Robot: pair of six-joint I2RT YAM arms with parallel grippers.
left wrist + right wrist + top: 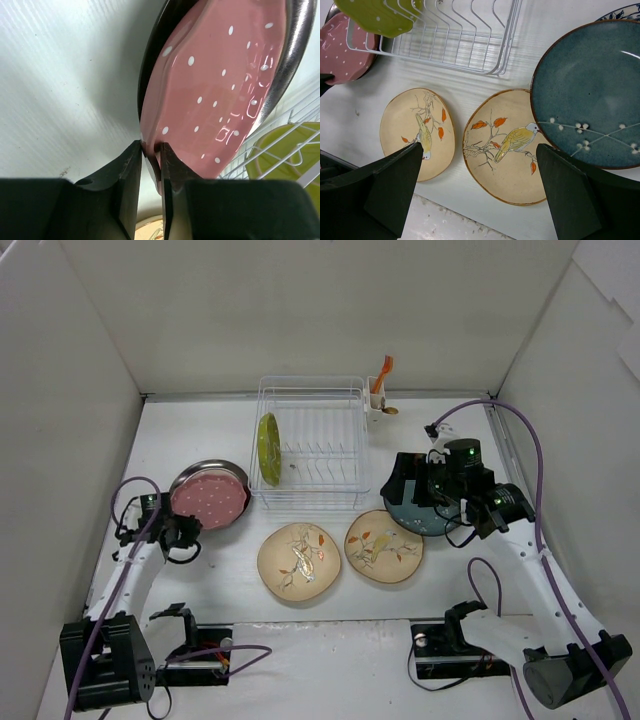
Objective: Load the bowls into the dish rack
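Left gripper (150,150) pinches pink bowl (215,85) rim, right gripper (480,175) wide: lift firmly, tilt upright, slot into dish rack (320,455) at 2 o'clock.

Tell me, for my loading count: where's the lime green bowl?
Top view: the lime green bowl stands on edge at the left end of the dish rack, near the pink bowl.

The lime bowl (268,448) stands on edge in the dish rack (320,455), upper centre. The pink bowl (208,497), cream bowls (299,560) and teal bowl (590,95) lie below it.
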